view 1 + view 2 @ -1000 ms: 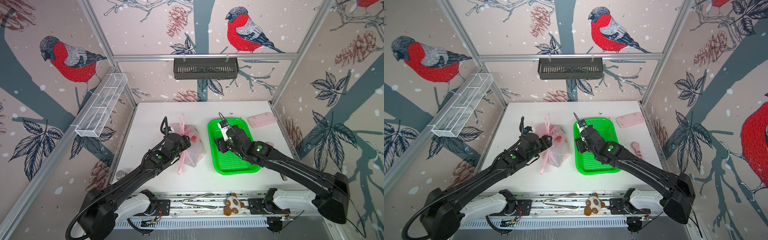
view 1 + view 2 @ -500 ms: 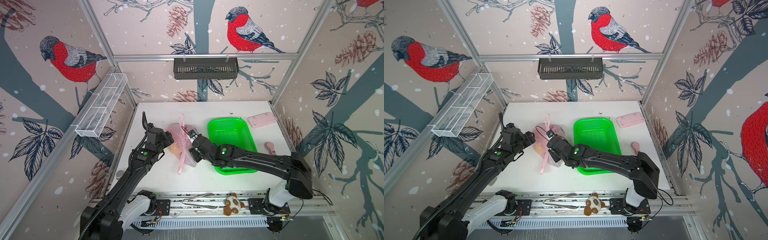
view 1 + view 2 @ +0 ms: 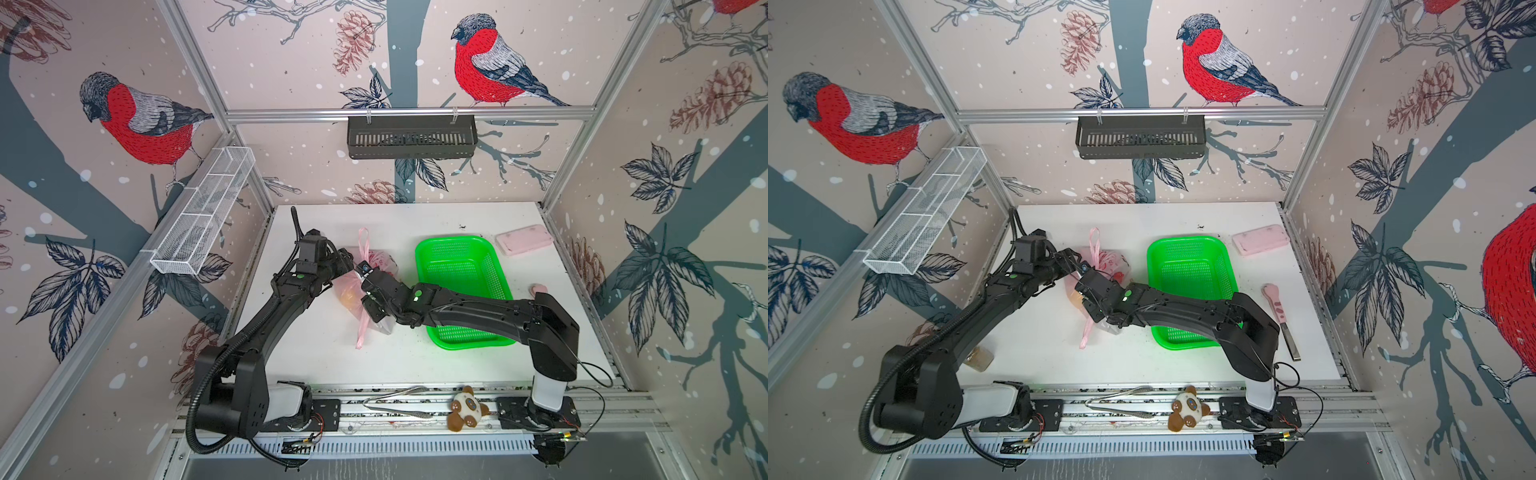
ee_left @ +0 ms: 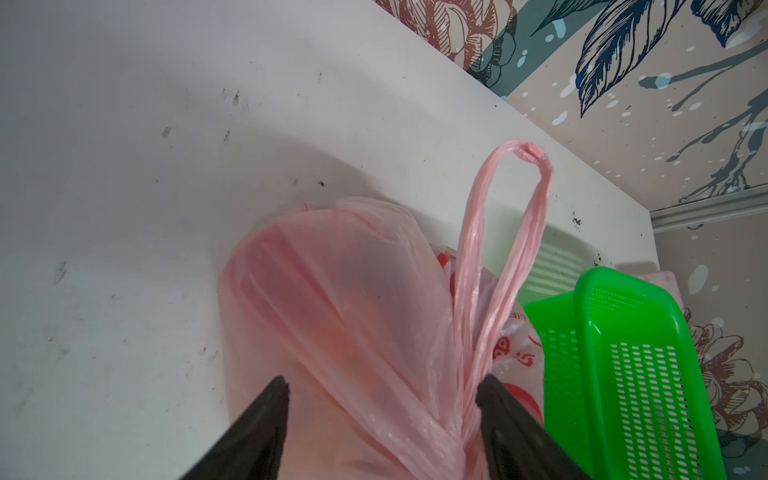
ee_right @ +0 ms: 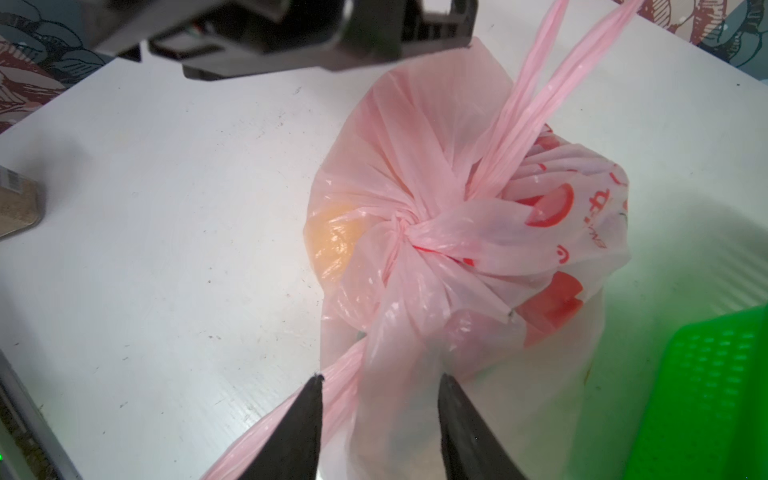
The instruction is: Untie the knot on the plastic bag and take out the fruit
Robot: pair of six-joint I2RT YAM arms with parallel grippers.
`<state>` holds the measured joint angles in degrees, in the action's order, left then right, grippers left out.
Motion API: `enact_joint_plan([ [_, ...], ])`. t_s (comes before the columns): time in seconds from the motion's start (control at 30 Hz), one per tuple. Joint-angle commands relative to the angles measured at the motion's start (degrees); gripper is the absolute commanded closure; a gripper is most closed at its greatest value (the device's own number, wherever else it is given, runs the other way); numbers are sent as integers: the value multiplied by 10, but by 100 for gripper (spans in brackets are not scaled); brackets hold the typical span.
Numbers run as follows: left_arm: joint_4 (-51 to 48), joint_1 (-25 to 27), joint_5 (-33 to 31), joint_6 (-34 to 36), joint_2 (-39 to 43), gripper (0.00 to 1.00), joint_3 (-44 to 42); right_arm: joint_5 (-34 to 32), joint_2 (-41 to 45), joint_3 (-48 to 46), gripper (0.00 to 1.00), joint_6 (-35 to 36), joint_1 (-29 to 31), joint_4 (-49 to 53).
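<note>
Right wrist view: the knot [image 5: 409, 232] of the pink plastic bag [image 5: 419, 124] is tied tight, its handle strips twisted together over the top. The bag sits on the white table [image 3: 395, 365], just left of an empty green basket [image 3: 461, 270]. One handle loop [image 4: 528, 151] lies toward the far side and one tail toward the near edge. All the fruit seems to be inside; one orange fruit [image 5: 332, 245] glows through the film on the bag's left. The left hand [image 4: 382, 382] has its jaws wide, straddling the bag's far left part without clamping it. The right hand [image 5: 380, 382] has its jaws partly apart around a fold of plastic on the knot's near side; whether they pinch it I cannot tell. By this showing no step is finished: untying is only starting, and unloading comes after.
</note>
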<state>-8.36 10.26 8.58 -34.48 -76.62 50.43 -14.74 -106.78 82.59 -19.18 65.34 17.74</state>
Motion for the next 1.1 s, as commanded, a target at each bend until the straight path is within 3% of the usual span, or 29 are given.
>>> enact_joint_plan([
  [0.0,36,-2,41,7,-23,29,14,22,-5,-3,59,-11,-11,-23],
  [0.13,39,-2,63,6,-65,31,31,47,-9,-12,64,-11,-22,-31],
  [0.43,50,1,77,12,-123,37,60,83,-18,-15,66,-6,-23,-43],
  [0.57,41,10,64,22,-144,41,76,96,-24,-15,75,-5,-25,-49],
  [0.8,49,14,53,16,-152,69,73,104,-25,-16,93,-4,-28,-51],
  [0.97,42,14,36,13,-144,95,70,96,-11,-27,96,-4,-32,-51],
  [1.07,44,12,19,9,-131,100,70,86,6,-40,97,-3,-37,-52],
])
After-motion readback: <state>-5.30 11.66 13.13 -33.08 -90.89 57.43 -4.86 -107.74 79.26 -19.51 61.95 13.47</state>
